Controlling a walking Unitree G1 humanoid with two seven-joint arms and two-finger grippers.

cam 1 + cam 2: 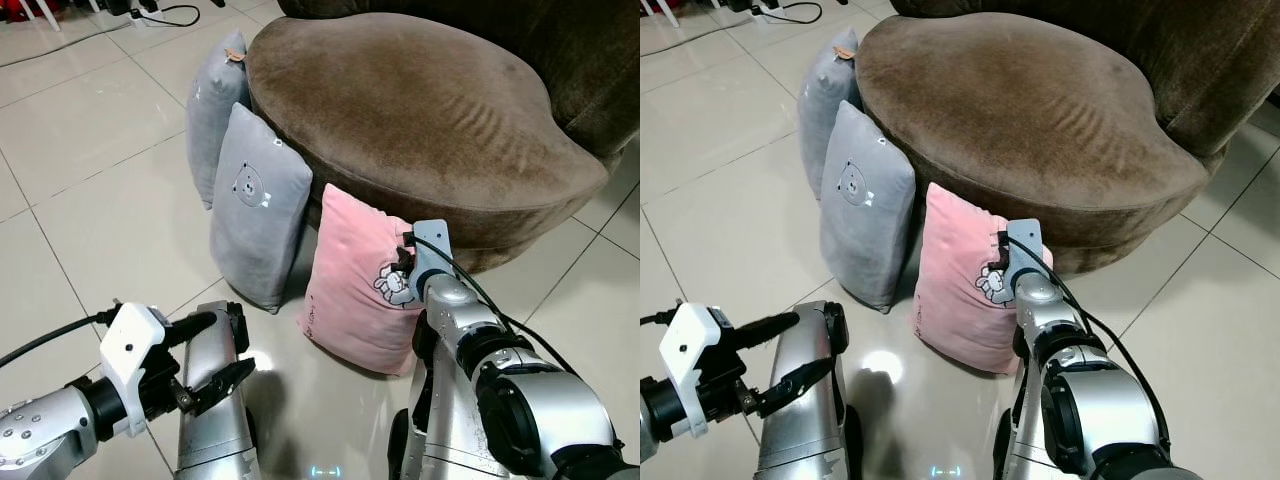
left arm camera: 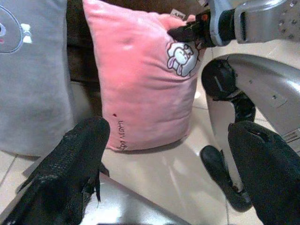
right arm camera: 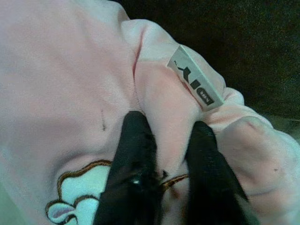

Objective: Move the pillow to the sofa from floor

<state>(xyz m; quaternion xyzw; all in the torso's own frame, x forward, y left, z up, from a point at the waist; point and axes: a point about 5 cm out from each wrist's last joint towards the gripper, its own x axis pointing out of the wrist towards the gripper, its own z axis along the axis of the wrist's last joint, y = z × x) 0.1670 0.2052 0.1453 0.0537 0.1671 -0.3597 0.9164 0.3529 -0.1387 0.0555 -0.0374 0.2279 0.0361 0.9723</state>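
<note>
The pink pillow is soft and plush, with a white cartoon rabbit outlined in brown stitched near its upper edge and a small dark line of lettering low on one face. It stands upright on the tiled floor, leaning against the base of the brown sofa, just beside a grey pillow that bears a small bear-face print; a second grey pillow stands behind that one, also against the sofa. The right gripper is at the pillow's top edge, its two black fingers pressed into the fabric with a fold of pink pinched between them. The right wrist view brings out what the head views cannot: a white sewn-in tag on the seam just past the fingertips, and the puckering of the cloth around the pinch. The left wrist view looks across the floor at the pillow's full face and the right arm meeting it by the rabbit. The left gripper hovers low above the floor, near the pillow but apart from it, its fingers spread wide and holding nothing. A black cable lies on the tiles far behind.
</note>
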